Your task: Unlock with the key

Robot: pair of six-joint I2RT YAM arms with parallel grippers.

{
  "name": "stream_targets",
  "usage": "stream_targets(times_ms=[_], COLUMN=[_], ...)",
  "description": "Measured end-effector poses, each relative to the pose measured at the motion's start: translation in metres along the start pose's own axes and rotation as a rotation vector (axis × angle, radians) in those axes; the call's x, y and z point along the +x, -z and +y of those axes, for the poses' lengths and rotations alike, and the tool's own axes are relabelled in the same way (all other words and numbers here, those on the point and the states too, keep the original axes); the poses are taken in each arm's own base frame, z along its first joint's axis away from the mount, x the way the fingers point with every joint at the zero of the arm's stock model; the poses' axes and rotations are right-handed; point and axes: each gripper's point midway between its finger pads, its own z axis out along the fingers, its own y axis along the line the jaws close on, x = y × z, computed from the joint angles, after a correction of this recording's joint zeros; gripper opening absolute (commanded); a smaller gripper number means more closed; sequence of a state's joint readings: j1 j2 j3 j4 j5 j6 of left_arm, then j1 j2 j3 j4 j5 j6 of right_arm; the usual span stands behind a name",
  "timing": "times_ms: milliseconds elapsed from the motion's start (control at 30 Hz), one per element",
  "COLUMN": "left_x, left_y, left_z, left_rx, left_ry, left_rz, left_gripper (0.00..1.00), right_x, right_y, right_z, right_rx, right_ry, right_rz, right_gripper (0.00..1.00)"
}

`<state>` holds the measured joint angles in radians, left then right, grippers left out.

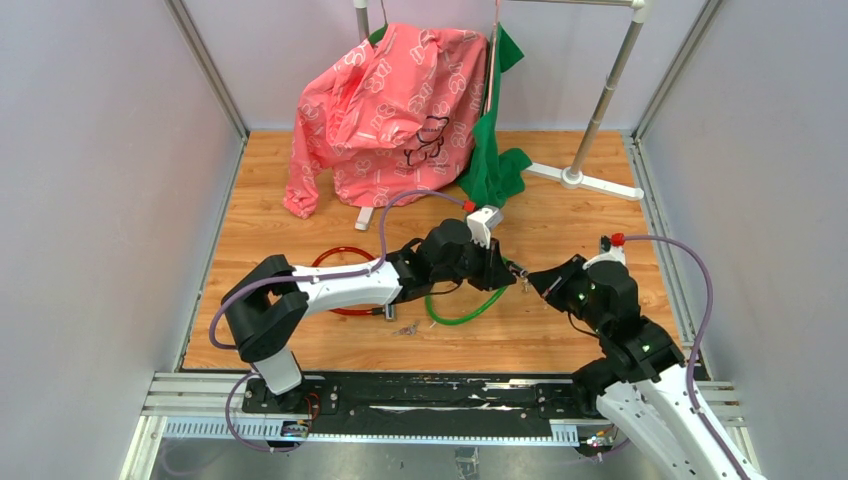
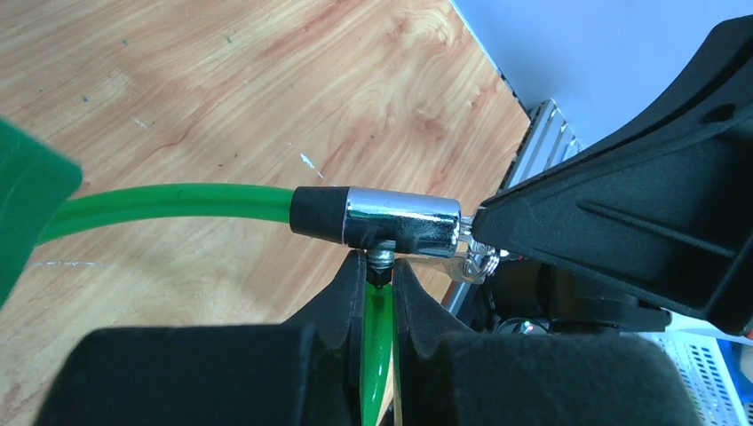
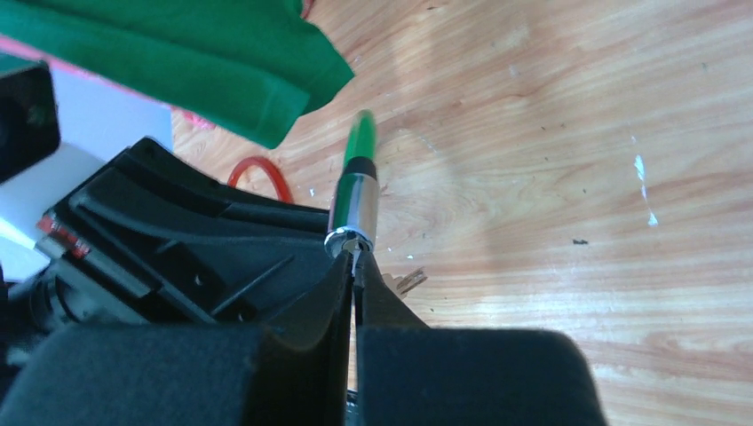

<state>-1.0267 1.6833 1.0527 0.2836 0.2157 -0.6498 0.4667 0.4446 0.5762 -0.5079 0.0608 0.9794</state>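
Observation:
A green cable lock (image 1: 465, 315) lies looped on the wooden table, and its chrome and black lock barrel (image 2: 400, 217) is held up between the two arms. My left gripper (image 2: 380, 271) is shut on the green cable (image 2: 379, 346) just below the barrel. My right gripper (image 3: 354, 266) is shut on a thin silver key (image 3: 356, 259) whose tip sits in the end face of the barrel (image 3: 355, 209). In the top view the left gripper (image 1: 500, 270) and the right gripper (image 1: 535, 282) meet tip to tip at the barrel.
A red cable loop (image 1: 345, 255) lies under the left forearm. A loose bunch of keys (image 1: 406, 328) lies on the wood near the front. A pink shirt (image 1: 390, 105) and a green cloth (image 1: 495, 160) hang from a rack (image 1: 600, 110) at the back.

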Motion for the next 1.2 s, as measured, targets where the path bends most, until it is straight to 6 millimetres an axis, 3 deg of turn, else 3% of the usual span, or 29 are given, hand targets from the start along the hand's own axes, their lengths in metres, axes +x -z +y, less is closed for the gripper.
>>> stream_targets(times_ms=[100,300,333,433,500,567,833,1000,1200], left_x=[-0.002,-0.002,-0.001,0.002,0.003,0.003,0.006,0.004,0.005], left_y=[0.000,0.001,0.001,0.001,0.001,0.003,0.002,0.002,0.001], left_z=[0.001,0.003,0.002,-0.001,-0.004,-0.018,-0.028,-0.025,-0.024], left_rx=[-0.008,-0.023,-0.022,-0.014,-0.011,0.020,0.043,0.031,0.029], left_ry=[-0.001,-0.002,-0.003,-0.002,-0.010,-0.027,-0.074,-0.098,-0.105], left_rz=[-0.008,-0.009,-0.008,0.002,-0.001,-0.005,-0.008,-0.018,-0.016], left_gripper=[0.00,0.00,0.00,0.00,0.00,0.00,0.00,0.00,0.00], right_x=[0.001,0.000,-0.001,0.000,0.002,0.007,0.003,0.000,0.007], right_y=[-0.001,-0.005,-0.004,-0.003,-0.003,0.000,0.030,0.047,0.053], right_z=[0.011,0.007,0.004,0.001,0.001,0.003,0.014,0.013,-0.004], right_rx=[-0.076,-0.052,-0.036,-0.017,-0.020,-0.039,-0.107,-0.088,-0.011], right_ry=[0.094,0.204,0.197,0.162,0.165,0.184,0.263,0.269,0.255], right_rz=[0.014,0.024,0.023,0.027,0.037,0.059,0.066,0.072,0.113], right_gripper=[0.00,0.00,0.07,0.48,0.63,0.71,0.71,0.59,0.48])
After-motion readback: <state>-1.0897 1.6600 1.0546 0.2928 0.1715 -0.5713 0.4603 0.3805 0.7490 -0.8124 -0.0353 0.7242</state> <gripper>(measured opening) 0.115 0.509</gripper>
